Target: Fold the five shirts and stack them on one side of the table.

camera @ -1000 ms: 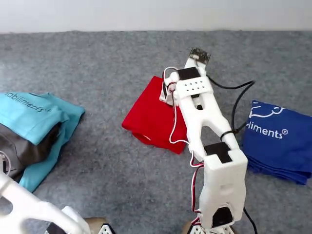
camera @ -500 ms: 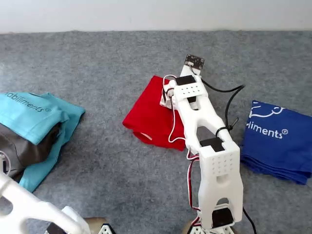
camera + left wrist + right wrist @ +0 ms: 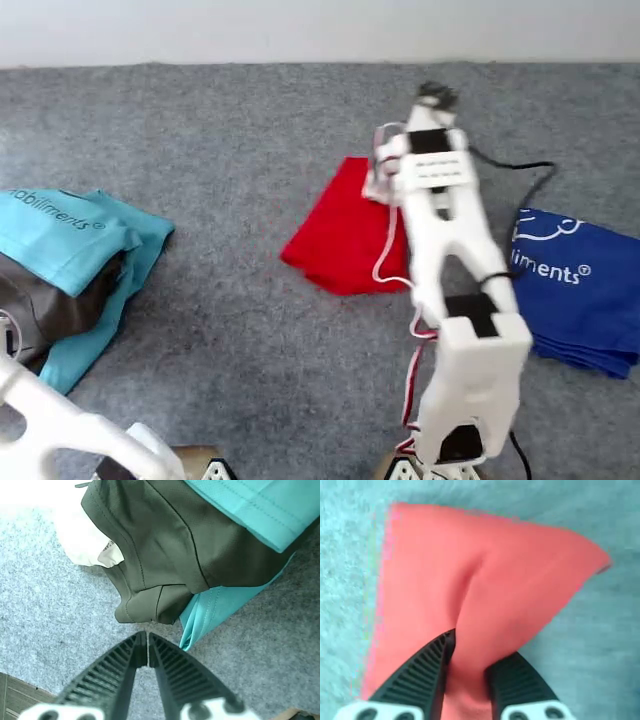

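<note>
A folded red shirt (image 3: 340, 235) lies on the grey carpet at mid-table, and my right gripper (image 3: 385, 180) is shut on a pinched ridge of its far right corner. In the right wrist view the red shirt (image 3: 485, 570) bunches up between the black fingers of my right gripper (image 3: 470, 650). A folded blue shirt (image 3: 580, 290) lies just right of that arm. At the left edge a teal shirt (image 3: 70, 235) sits on a dark shirt (image 3: 50, 300). My left gripper (image 3: 148, 636) hovers shut and empty just off the dark shirt (image 3: 165, 545), beside the teal shirt (image 3: 250, 505) and a cream shirt (image 3: 85, 545).
The white left arm (image 3: 60, 425) crosses the front left corner. A pale wall runs along the far edge of the grey carpet (image 3: 220, 130). Open carpet stretches between the left pile and the red shirt.
My right arm has swung to the right and dragged the red shirt with it, closer to the blue shirt. The left pile and left arm have not moved.
</note>
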You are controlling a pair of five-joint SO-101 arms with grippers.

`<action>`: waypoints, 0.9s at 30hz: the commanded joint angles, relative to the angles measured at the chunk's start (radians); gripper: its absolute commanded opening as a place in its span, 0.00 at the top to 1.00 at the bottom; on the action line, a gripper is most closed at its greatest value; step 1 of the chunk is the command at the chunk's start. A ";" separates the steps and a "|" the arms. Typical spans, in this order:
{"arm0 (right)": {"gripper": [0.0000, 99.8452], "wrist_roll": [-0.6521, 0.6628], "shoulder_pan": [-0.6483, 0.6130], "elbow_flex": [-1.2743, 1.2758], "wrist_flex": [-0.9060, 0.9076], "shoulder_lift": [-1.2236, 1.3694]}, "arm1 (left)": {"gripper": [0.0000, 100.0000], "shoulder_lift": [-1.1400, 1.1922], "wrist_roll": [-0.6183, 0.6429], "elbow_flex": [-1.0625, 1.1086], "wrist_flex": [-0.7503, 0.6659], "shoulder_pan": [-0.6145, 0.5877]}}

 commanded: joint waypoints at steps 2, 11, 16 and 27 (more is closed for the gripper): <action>0.99 0.166 0.128 -0.021 0.127 -0.162 | 0.98 -0.023 -0.008 -0.027 -0.008 -0.002; 0.99 0.446 0.357 -0.021 0.280 -0.262 | 0.98 -0.023 -0.008 0.019 -0.008 -0.003; 0.99 0.554 0.427 -0.021 0.308 -0.325 | 0.98 -0.023 -0.008 0.021 -0.008 0.000; 0.99 0.615 0.473 -0.021 0.326 -0.452 | 0.98 -0.023 -0.008 0.019 -0.011 0.003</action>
